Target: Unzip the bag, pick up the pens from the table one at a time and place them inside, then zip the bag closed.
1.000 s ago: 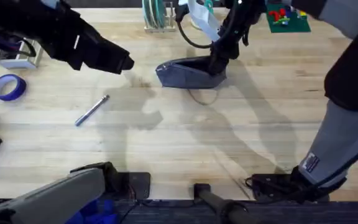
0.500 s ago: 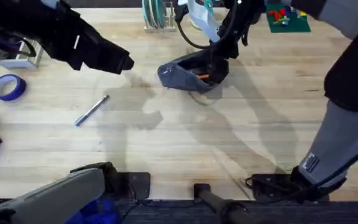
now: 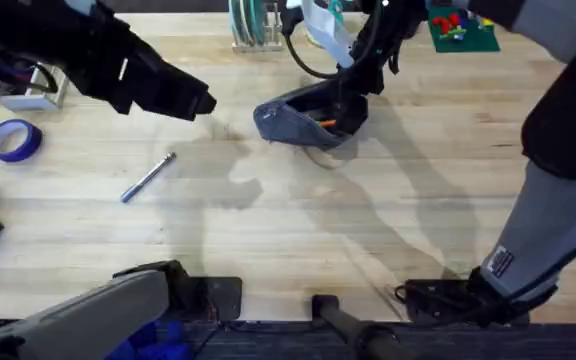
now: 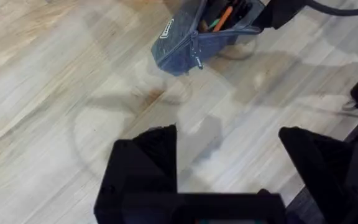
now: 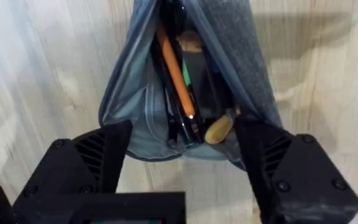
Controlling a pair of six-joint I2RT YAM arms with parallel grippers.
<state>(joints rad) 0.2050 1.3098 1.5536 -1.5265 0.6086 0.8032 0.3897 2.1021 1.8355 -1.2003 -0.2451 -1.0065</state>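
The bag lies unzipped on the table, its long axis running from the right gripper toward the left gripper. The right gripper's fingers spread wide, inside the bag's open mouth, gripping nothing. Well short of the bag, the left gripper hangs wide open and empty. One pen lies slantwise near it.

Tape roll, green board at tabletop edges.
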